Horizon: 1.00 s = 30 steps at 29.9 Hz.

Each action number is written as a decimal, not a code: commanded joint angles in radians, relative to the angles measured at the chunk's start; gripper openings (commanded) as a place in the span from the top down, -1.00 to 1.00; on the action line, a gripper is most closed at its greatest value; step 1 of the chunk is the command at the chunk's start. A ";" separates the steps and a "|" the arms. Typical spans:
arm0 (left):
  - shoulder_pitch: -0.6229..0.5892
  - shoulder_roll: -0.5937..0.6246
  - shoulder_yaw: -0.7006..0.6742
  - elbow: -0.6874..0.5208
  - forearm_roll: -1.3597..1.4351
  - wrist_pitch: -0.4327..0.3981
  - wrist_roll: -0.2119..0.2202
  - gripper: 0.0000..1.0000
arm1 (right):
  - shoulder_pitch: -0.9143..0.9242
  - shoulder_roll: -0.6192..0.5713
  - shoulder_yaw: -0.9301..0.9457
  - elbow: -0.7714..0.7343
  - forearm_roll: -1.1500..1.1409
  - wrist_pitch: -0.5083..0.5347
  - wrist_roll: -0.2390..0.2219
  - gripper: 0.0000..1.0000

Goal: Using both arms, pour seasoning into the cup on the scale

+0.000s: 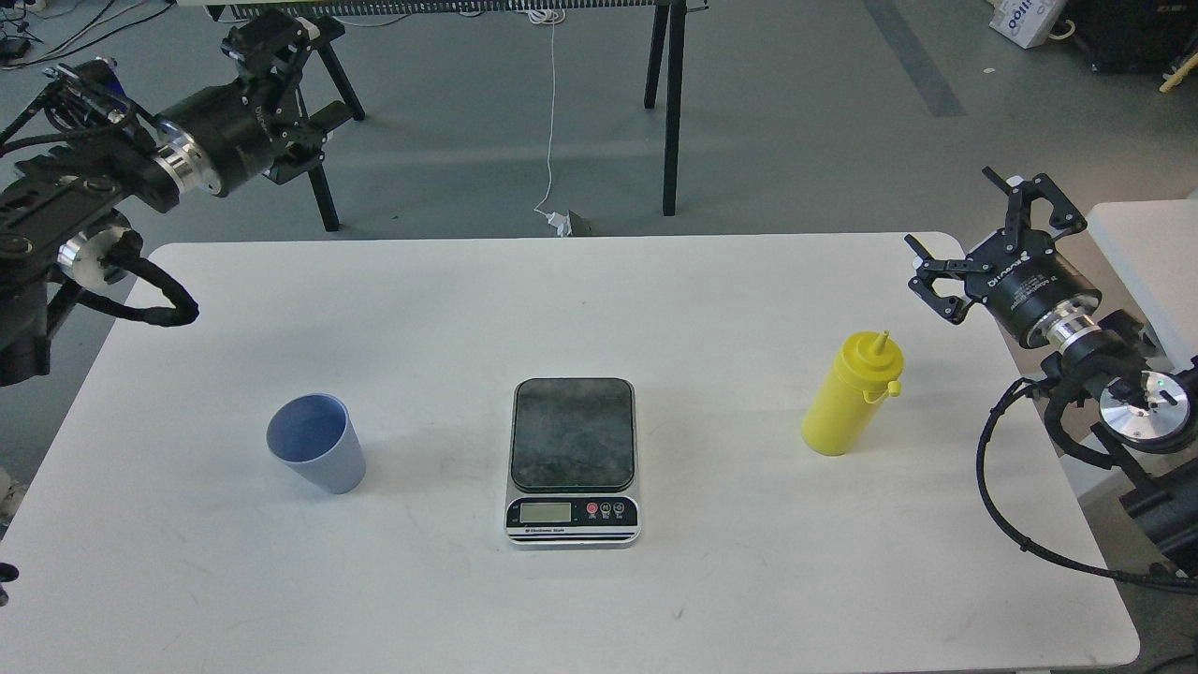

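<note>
Over on the left, the black left arm with its silver joint ring point(178, 161) reaches in from the frame edge and angles up and away, well off the table's far left corner. Its black two-finger left gripper point(271, 47) is seen against dark trestle legs, its fingers wide open and holding nothing. Faint white lettering runs along its wrist body, too small to read.

Moving right, the small pale blue-grey tapered plastic cup point(316, 443) stands upright on the white rectangular table point(468, 309), mouth open to us, well apart from everything else.

Centre stage: the flat rectangular digital kitchen scale with a dark grey platform and black front panel point(573, 461). The platform is bare. Its LCD looks blank or at least unreadable; three round buttons sit beside it, and the strip beneath seems to read "Electronic Scale".

Further right, the yellow plastic cylindrical squeeze bottle of seasoning point(850, 399) stands on the table, nozzle up, small tethered cap hanging at its right shoulder.

Far right, the black right arm point(1076, 328) comes in from the edge, partly cut off, with a silver joint. The black two-finger right gripper point(969, 239) hangs above the table's right rim, fingers spread wide, gripping nothing, near the bottle but clear of it. White lettering on its body is upside down and illegible.
</note>
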 commanded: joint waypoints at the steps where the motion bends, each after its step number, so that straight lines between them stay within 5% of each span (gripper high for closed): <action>1: 0.000 -0.004 0.000 0.000 -0.015 0.000 0.000 -1.00 | 0.001 0.006 0.000 -0.002 0.000 0.000 0.000 -0.98; 23: -0.020 0.016 0.011 0.007 0.012 0.000 0.000 -1.00 | 0.006 0.014 0.000 0.002 0.000 0.000 0.002 -0.98; 30: -0.162 0.104 0.011 -0.028 0.527 0.000 0.000 -1.00 | 0.015 0.015 0.000 0.005 0.000 0.000 0.000 -0.98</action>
